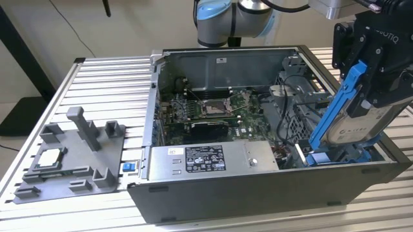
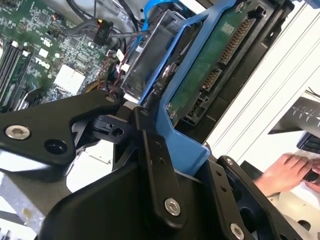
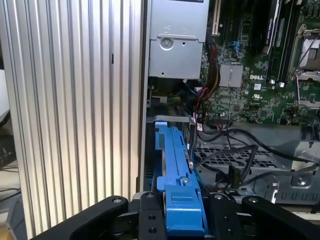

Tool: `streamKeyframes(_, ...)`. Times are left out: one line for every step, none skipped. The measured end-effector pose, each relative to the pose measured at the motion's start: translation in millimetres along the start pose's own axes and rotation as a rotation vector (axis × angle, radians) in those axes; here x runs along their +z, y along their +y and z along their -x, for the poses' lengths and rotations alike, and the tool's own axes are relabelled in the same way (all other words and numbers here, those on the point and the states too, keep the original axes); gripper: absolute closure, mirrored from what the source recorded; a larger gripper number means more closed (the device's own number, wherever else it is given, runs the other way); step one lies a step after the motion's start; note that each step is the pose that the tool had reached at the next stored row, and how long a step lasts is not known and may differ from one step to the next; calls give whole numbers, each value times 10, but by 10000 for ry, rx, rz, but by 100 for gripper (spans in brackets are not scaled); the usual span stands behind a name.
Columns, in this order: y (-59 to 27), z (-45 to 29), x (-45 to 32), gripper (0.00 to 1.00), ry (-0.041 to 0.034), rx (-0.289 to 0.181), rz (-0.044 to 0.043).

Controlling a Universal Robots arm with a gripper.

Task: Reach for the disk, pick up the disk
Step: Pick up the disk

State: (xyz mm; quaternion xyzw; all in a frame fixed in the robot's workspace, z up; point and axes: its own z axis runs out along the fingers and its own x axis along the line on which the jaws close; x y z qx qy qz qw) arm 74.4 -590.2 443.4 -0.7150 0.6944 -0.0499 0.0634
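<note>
The disk (image 1: 362, 124), a silver drive with a white label in a bright blue frame (image 1: 337, 101), hangs steeply tilted above the drive bay at the exterior view's right end of the open computer case (image 1: 258, 193). My gripper (image 1: 373, 94) is shut on its upper end, with the lower end still near the blue bay bracket (image 1: 335, 157). In the second wrist view the disk's green circuit side (image 2: 220, 55) and blue frame (image 2: 175, 132) sit between the black fingers (image 2: 150, 160) of my gripper (image 2: 192, 162). The first wrist view shows the blue frame (image 3: 177, 185) edge-on in my gripper (image 3: 182, 220).
Inside the case lie the motherboard (image 1: 213, 108), the power supply (image 1: 206, 159) and loose cables (image 3: 235, 145). A grey fixture (image 1: 71, 154) holding a small silver chip (image 1: 50, 157) sits on the slatted table (image 1: 110, 82) at the exterior view's left. A person's hand (image 2: 285, 172) rests beyond the table.
</note>
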Motion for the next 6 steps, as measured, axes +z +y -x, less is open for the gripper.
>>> streamKeyframes(1, 0, 2, 100, 1, 0, 0)
streamKeyframes(1, 0, 3, 100, 2, 0, 0)
streamKeyframes(1, 0, 4, 100, 1, 0, 0)
streamKeyframes(1, 0, 5, 100, 1, 0, 0)
streamKeyframes(1, 0, 5, 100, 1, 0, 0)
streamKeyframes(1, 0, 5, 100, 1, 1, 0)
